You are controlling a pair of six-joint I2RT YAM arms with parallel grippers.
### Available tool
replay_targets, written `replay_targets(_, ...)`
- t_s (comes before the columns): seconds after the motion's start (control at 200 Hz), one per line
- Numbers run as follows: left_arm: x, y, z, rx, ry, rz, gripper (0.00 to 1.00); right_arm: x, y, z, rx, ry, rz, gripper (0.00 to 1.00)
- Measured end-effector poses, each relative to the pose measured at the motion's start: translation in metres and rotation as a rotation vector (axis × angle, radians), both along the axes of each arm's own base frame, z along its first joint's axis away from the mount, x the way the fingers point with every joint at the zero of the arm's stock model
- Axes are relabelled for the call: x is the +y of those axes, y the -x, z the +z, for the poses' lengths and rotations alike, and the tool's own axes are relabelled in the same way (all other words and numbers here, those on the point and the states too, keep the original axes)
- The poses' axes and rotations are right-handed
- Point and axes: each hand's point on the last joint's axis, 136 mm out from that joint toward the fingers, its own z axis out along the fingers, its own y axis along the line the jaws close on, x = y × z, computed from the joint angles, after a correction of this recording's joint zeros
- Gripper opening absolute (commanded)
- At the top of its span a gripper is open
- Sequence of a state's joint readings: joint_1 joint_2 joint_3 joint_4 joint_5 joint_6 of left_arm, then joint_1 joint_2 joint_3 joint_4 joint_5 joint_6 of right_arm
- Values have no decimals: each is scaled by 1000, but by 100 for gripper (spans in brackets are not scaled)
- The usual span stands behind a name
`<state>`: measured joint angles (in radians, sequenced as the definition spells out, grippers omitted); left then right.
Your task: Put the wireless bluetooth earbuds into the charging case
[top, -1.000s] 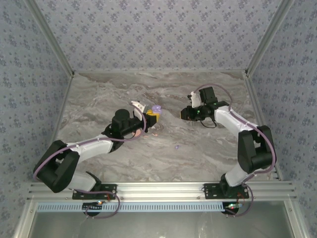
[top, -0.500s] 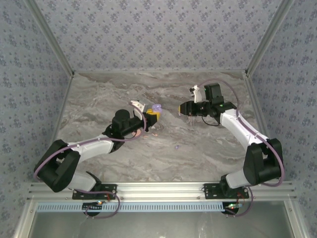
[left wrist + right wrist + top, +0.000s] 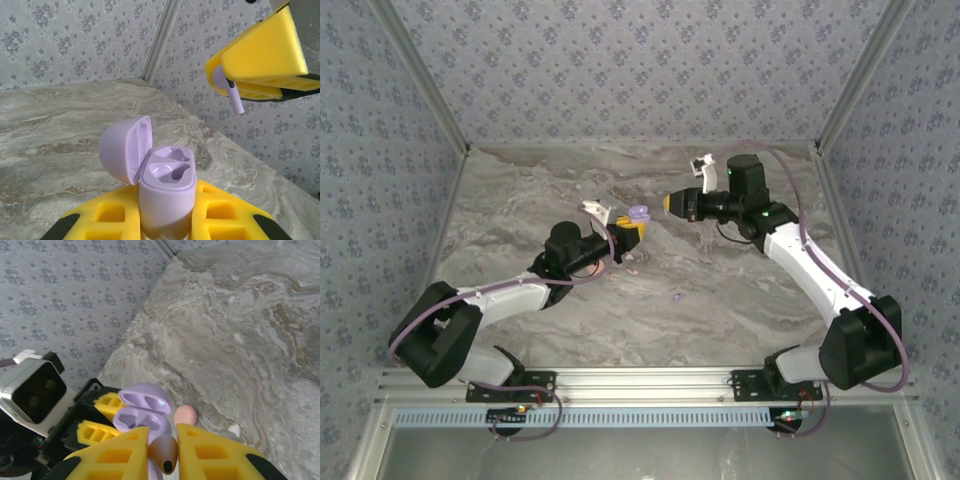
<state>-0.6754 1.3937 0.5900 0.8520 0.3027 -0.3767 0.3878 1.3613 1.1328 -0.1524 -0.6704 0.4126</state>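
Top external: left tool (image 3: pixel 625 232) clamps open charging case (image 3: pixel 638 215), arm low; right tool (image 3: pixel 672 203) pinches earbud (image 3: pixel 234 97), arm stretched toward case.

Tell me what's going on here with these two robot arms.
The left tool holds a purple charging case upright, lid flipped open, both wells empty. The right tool pinches a purple earbud in the air, apart from the case, not yet inserted. Another small purple bit lies on the table.
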Motion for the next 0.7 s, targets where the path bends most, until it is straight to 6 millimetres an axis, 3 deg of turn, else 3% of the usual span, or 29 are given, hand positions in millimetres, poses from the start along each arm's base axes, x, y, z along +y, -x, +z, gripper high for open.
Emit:
replay_targets(0.49,-10,8,17,10,82,-22,13,12,1,45,-135,-70,-30,21)
replay_targets(0.7,-16,9,32,8,123,-22,13,13,1,47,-156,-74,-38,21)
